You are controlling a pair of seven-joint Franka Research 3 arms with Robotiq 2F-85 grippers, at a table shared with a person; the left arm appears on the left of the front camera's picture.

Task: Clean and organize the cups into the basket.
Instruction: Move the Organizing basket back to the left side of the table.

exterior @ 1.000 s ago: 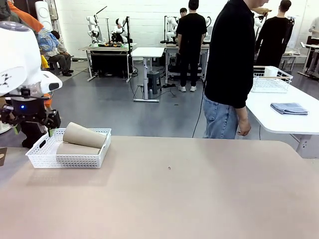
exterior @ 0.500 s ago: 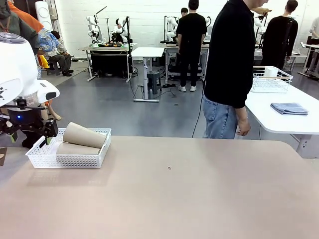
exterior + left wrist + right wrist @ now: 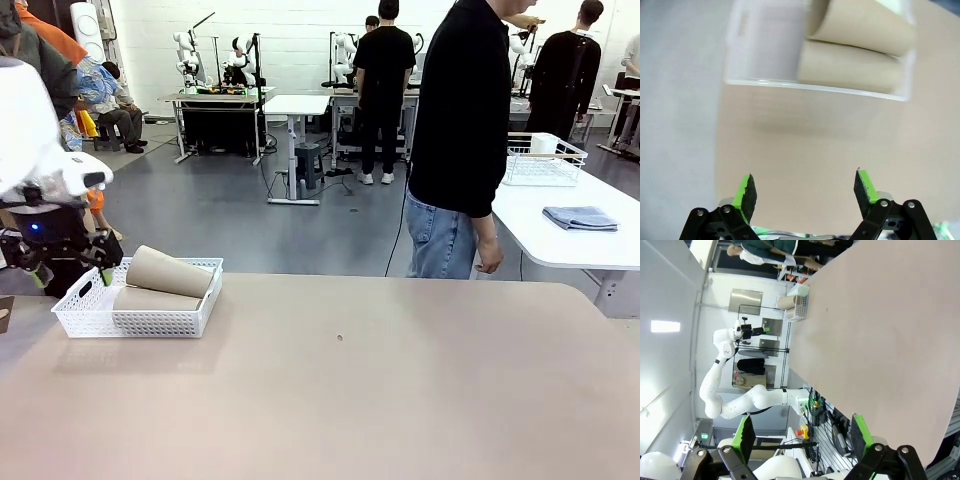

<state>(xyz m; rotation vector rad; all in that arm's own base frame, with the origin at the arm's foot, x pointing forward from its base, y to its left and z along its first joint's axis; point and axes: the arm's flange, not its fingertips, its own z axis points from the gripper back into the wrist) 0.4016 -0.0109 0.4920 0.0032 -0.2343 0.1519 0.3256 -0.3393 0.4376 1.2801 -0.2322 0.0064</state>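
Cups [image 3: 168, 271]: two tan tapered cups lie on their sides in the white lattice basket [image 3: 95, 318], one stacked on the other. The basket sits at the 9 o'clock side of the tan table [image 3: 380, 380] in the front view. In the left wrist view the cups [image 3: 860, 50] and basket [image 3: 765, 82] appear blurred at 12 o'clock.

Left gripper [image 3: 68, 272]: positioned above the table on the basket's 6 o'clock side, fingers spread apart, nothing between the green pads [image 3: 746, 187]. It hangs above bare tabletop.

Right gripper [image 3: 802, 432]: fingers spread apart, nothing between them, well apart from the basket [image 3: 799, 302].

Person [image 3: 462, 130]: stands at the table's 12 o'clock edge, hand [image 3: 489, 255] hanging at the side.
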